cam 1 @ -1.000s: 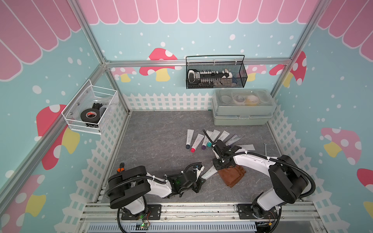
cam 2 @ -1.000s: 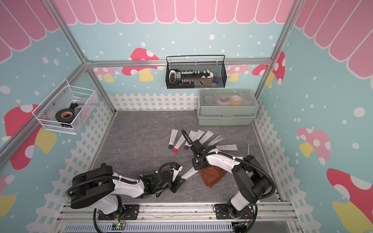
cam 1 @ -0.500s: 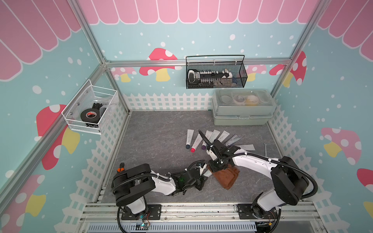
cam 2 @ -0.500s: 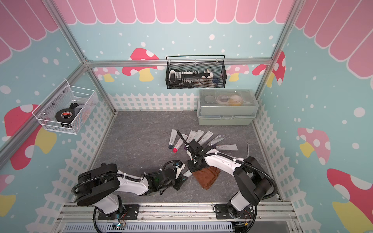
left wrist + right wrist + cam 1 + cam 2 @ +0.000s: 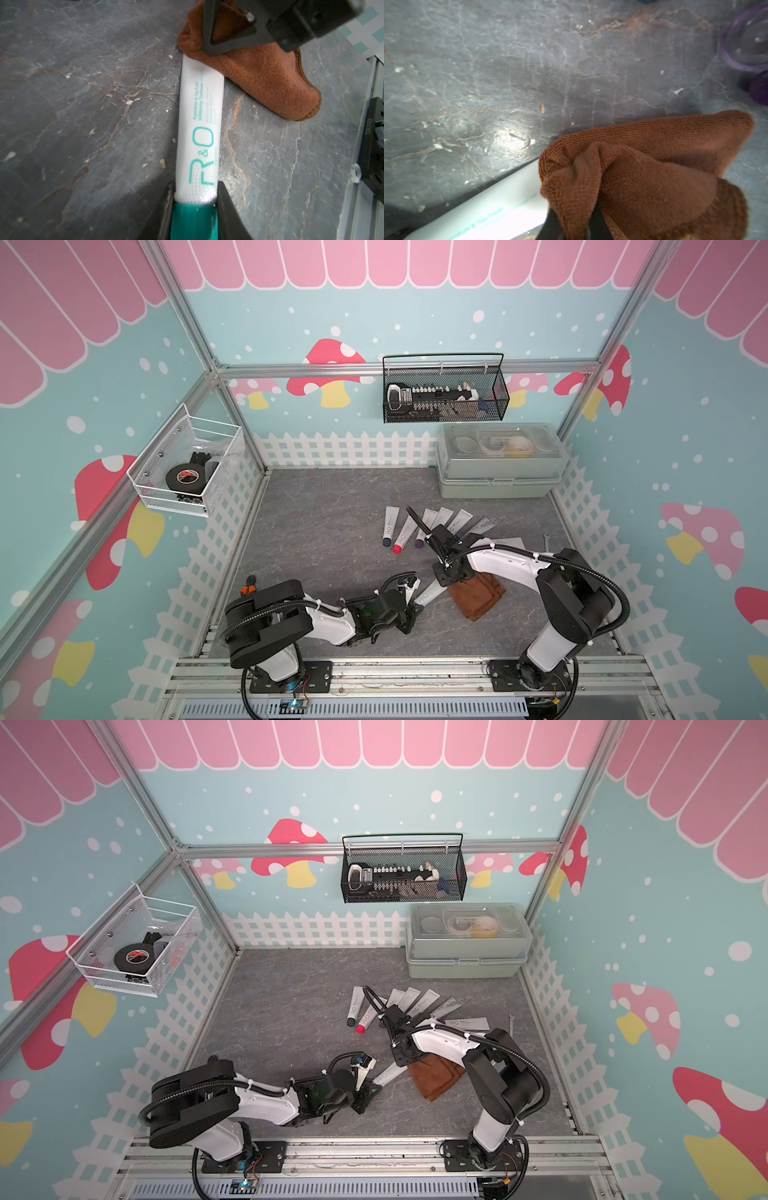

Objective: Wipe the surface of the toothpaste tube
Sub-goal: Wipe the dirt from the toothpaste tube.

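While left gripper [image 5: 194,195] clamps toothpaste tube [image 5: 200,116] by cap, right gripper [image 5: 573,226] pinches cloth [image 5: 654,166] — over tube's far edge

Floor [image 5: 324,531] open left; spare tubes [image 5: 440,522], cloth [image 5: 478,597] and lidded box [image 5: 498,477] crowd the right.

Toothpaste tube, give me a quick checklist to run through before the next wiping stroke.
1. Hold: left gripper shut on tube at its cap end, ok.
2. Wiper: right gripper shut on cloth, ok.
3. Contact: cloth lies over the tube's flat end, ok.
4. Printed face up and open to the cloth, ok.
5. Path apart from spare tubes, ok.
6. Underside of tube wiped, cannot tell.
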